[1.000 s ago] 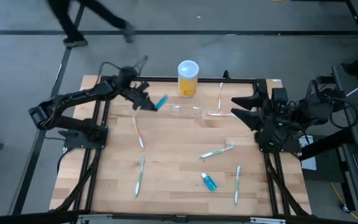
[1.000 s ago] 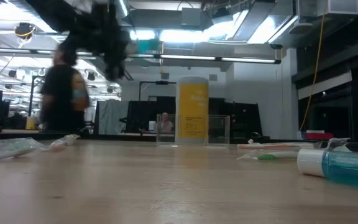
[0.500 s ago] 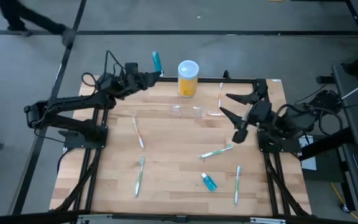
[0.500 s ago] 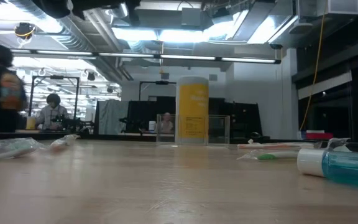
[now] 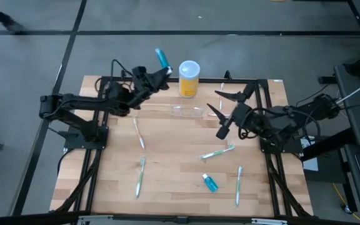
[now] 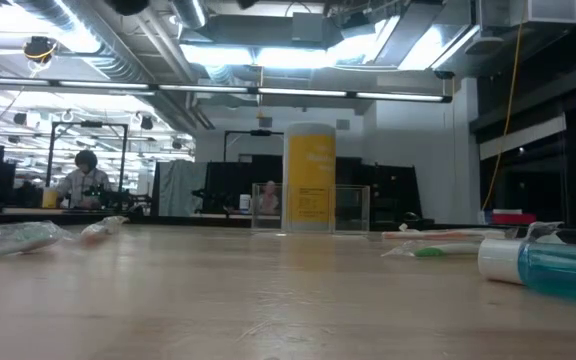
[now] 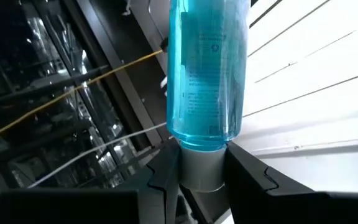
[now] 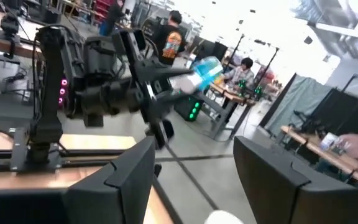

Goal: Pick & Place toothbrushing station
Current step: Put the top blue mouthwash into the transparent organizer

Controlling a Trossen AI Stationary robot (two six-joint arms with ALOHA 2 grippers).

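Note:
The toothbrushing station (image 5: 187,111) is a clear holder standing on its base at the far middle of the table; it also shows in the low view (image 6: 352,208). Behind it stands a yellow white-lidded container (image 5: 189,78). My left gripper (image 5: 159,69) is raised over the table's far edge, left of the container, shut on a blue tube (image 5: 161,58). My right gripper (image 5: 218,114) hangs open above the table, just right of the holder, with nothing between its fingers (image 8: 135,174). The right wrist view shows the left arm and its tube (image 8: 204,68). My left gripper pinches the blue tube's white cap (image 7: 199,163) between its two fingers. The fingers slant upward toward the table's far side. The tube's blue body (image 7: 205,68) sticks out beyond the fingertips in line with them, lifted clear of the table.
Several toothbrushes lie about the table, one at the left (image 5: 139,133) and one right of middle (image 5: 218,152). A second blue tube (image 5: 210,182) lies near the front edge. People sit and walk in the room beyond.
My left gripper has risen from above the table's far left part and swung toward the far edge and the yellow container. It has tipped from pointing down to pointing up, still holding the blue tube. My right gripper has rolled and moved leftward toward the clear holder, staying open.

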